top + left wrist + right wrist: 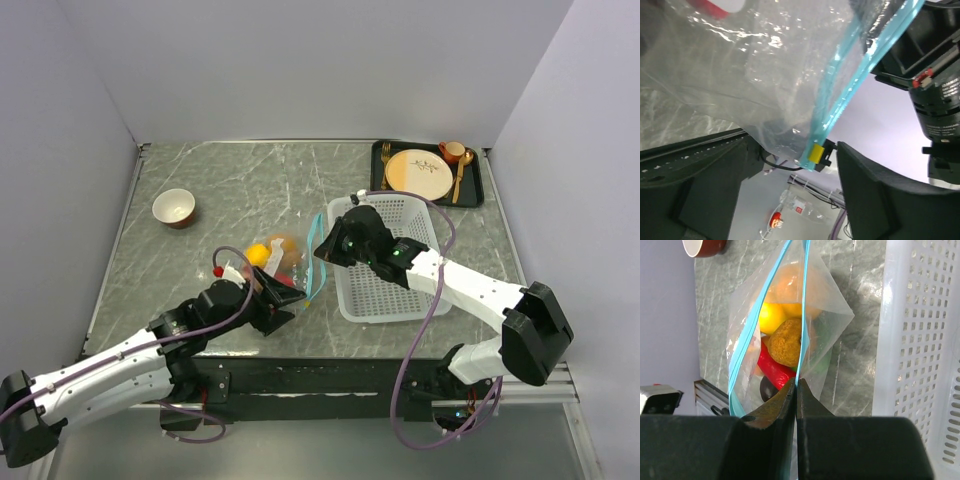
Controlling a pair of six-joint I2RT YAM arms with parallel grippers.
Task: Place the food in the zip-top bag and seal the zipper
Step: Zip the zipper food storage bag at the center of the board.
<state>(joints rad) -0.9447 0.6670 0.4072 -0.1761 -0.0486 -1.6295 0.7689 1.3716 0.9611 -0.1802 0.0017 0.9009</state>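
The zip-top bag (287, 266) lies between the two grippers, left of the basket. The food is inside it: a yellow round (771, 317), an orange one (788, 281), a brown one (786, 342), a red pepper (774, 369) and something green (823, 360). My right gripper (796, 382) is shut on one side of the teal zipper (802, 300), and the mouth gapes open. My left gripper (790, 172) is open under the bag's near corner. The zipper's end with a yellow slider (816, 152) hangs between its dark fingers (875, 195), close to the right one.
A white mesh basket (392, 262) stands just right of the bag, under the right arm. A black tray (478, 190) with a tan plate, cup and cutlery sits at the back right. A red-brown bowl (174, 208) stands at the left. The table's front edge runs close in front of the left gripper.
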